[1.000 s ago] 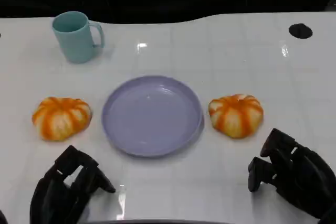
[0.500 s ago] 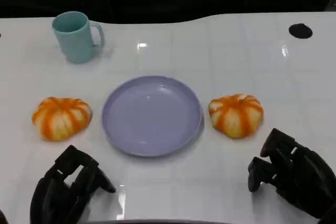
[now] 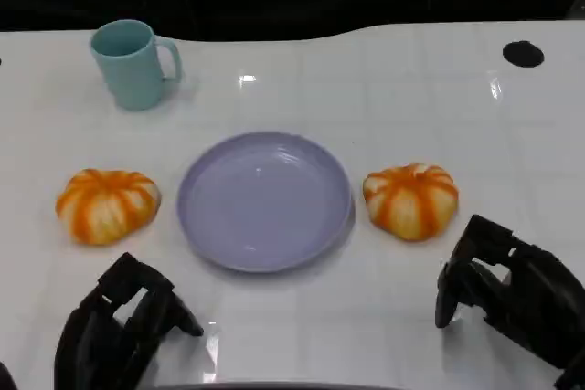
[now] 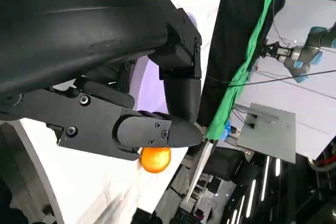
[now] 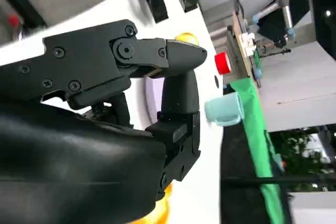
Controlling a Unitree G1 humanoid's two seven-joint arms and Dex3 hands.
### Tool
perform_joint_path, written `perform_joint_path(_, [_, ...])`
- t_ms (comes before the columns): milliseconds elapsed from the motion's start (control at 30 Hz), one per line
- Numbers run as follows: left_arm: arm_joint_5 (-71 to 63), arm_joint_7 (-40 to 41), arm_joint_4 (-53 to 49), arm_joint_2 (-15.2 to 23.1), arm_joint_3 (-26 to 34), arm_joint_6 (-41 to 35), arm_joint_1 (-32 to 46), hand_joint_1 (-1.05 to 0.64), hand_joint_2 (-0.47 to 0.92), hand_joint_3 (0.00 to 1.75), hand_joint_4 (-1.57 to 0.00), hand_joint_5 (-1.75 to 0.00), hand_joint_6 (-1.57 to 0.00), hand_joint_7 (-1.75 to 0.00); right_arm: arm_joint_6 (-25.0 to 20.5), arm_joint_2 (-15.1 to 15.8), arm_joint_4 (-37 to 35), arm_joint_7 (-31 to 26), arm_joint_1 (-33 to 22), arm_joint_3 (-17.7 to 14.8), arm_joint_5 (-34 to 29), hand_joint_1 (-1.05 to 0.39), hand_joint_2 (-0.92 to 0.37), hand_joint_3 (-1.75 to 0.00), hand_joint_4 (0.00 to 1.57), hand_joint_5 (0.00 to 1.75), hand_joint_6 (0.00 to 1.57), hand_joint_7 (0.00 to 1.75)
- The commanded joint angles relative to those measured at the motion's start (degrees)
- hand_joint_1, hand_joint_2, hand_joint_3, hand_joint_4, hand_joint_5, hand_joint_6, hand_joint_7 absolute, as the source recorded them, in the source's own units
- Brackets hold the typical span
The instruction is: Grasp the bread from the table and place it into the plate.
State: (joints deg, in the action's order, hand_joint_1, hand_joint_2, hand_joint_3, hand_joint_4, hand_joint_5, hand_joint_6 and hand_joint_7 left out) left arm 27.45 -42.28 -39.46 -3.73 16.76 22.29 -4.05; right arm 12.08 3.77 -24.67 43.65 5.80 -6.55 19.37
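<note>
Two orange-and-white striped pumpkin-shaped breads lie on the white table. The left bread point(image 3: 107, 205) is left of the lavender plate point(image 3: 265, 200), and the right bread point(image 3: 411, 200) is right of it. The plate holds nothing. My left hand point(image 3: 119, 326) hovers near the table's front edge, below the left bread, with its fingers closed and nothing in them. My right hand point(image 3: 507, 294) sits just below and to the right of the right bread, also holding nothing. In the left wrist view one bread point(image 4: 155, 159) shows past my left hand's fingers point(image 4: 173, 129).
A teal mug point(image 3: 135, 63) stands at the back left, and shows too in the right wrist view point(image 5: 226, 108). A black round spot point(image 3: 523, 53) marks the table's back right. Beyond the far table edge it is dark.
My right hand has shifted very slightly to the right. The breads, plate, mug and left hand have stayed put.
</note>
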Motion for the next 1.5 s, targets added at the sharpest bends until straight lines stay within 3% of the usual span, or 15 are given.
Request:
perform_joint_path(33, [-0.02,0.02,-0.12,0.52,0.18,0.65,-0.6,-0.56,0.92,0.25,-0.63,-1.75,-0.52,-1.5,4.23,1.37,0.66,-1.76,0.77,-0.4,-1.36,-0.48,-0.92,-0.32,0.43,1.62,0.47,1.19])
perform_joint_path(100, [-0.1,0.38,0.18,0.37,0.16,0.53,-0.36,-0.56,0.92,0.25,-0.63,-1.75,-0.52,-1.5,6.72,2.39,1.65,-2.96,0.92,0.09,-3.41,-0.47,-0.92,-0.31,0.42,1.55,0.47,1.12])
perform_joint_path(200, [-0.27,0.94,0.62,0.14,0.11,0.41,0.04,-0.55,0.92,0.25,-0.62,-1.75,-0.51,-1.51,11.59,4.39,3.22,-4.89,1.33,0.79,-7.54,-0.43,-0.92,-0.24,0.43,1.19,0.53,0.66])
perform_joint_path(233, [-0.33,0.84,0.45,0.16,0.11,0.61,-0.03,-0.55,0.92,0.25,-0.62,-1.75,-0.51,-1.51,13.83,5.32,3.54,-6.07,1.5,1.12,-9.89,-0.42,-0.92,-0.23,0.43,1.15,0.53,0.61])
perform_joint_path(333, [-0.11,0.97,0.65,-0.02,0.18,0.18,0.14,-0.55,0.92,0.25,-0.61,-1.75,-0.51,-1.5,21.65,8.64,4.45,-12.04,2.09,2.28,-19.77,-0.47,-0.92,-0.17,0.52,0.54,0.58,0.17])
perform_joint_path(367, [-0.04,1.13,0.83,-0.09,0.2,-0.09,0.26,-0.55,0.92,0.25,-0.61,-1.75,-0.51,-1.5,23.28,9.34,4.47,-13.79,2.18,2.63,-22.02,-0.49,-0.92,-0.15,0.55,0.4,0.59,0.1])
perform_joint_path(433, [0.03,1.1,0.86,-0.17,0.23,-0.23,0.36,-0.55,0.92,0.24,-0.61,-1.75,-0.52,-1.5,26.53,11.09,4.34,-17.07,2.63,3.25,-26.42,-0.49,-0.92,-0.14,0.56,0.32,0.59,0.05])
perform_joint_path(467, [0.05,1.0,0.78,-0.19,0.24,-0.19,0.36,-0.55,0.92,0.24,-0.61,-1.75,-0.52,-1.5,28.16,12.07,4.24,-18.63,2.95,3.53,-28.61,-0.48,-0.92,-0.1,0.51,0.25,0.52,0.02])
perform_joint_path(567, [0.73,0.16,0.42,-0.38,0.53,-0.21,0.27,-0.53,0.92,0.24,-0.61,-1.75,-0.5,-1.49,33.07,14.38,2.45,-23.62,4.74,4.49,-34.47,-0.48,-0.92,-0.06,0.42,0.14,0.41,0.0])
perform_joint_path(700, [0.36,0.85,0.27,-0.36,0.52,0.06,0.28,-0.53,0.92,0.24,-0.61,-1.75,-0.5,-1.49,34.33,16.59,1.77,-30.09,6.78,6.26,-41.95,-0.5,-0.92,-0.03,0.32,0.06,0.34,0.0])
perform_joint_path(900, [-0.37,0.48,0.07,0.11,0.35,1.04,0.11,-0.55,0.92,0.27,-0.61,-1.75,-0.48,-1.54,31.99,19.22,3.6,-41.64,9.19,9.71,-56.24,-0.52,-0.9,0.0,0.26,0.01,0.27,0.0])
perform_joint_path(1100, [0.01,0.06,-0.18,0.22,0.51,0.84,0.17,-0.54,0.92,0.26,-0.62,-1.75,-0.48,-1.54,29.73,20.52,2.54,-49.85,11.11,13.57,-63.06,-0.5,-0.88,0.0,0.22,0.0,0.24,0.0])
perform_joint_path(1233, [-0.05,0.7,0.33,0.13,0.52,0.75,0.35,-0.55,0.92,0.25,-0.62,-1.75,-0.49,-1.54,27.38,20.85,-1.99,-57.63,15.46,18.19,-70.13,-0.47,-0.84,0.0,0.25,0.02,0.25,0.0])
perform_joint_path(1500, [0.29,0.6,0.49,0.31,0.66,0.06,0.54,-0.55,0.92,0.24,-0.61,-1.75,-0.48,-1.55,21.5,20.44,-11.18,-64.59,22.5,26.86,-76.07,-0.48,-0.86,-0.01,0.25,0.01,0.25,0.0])
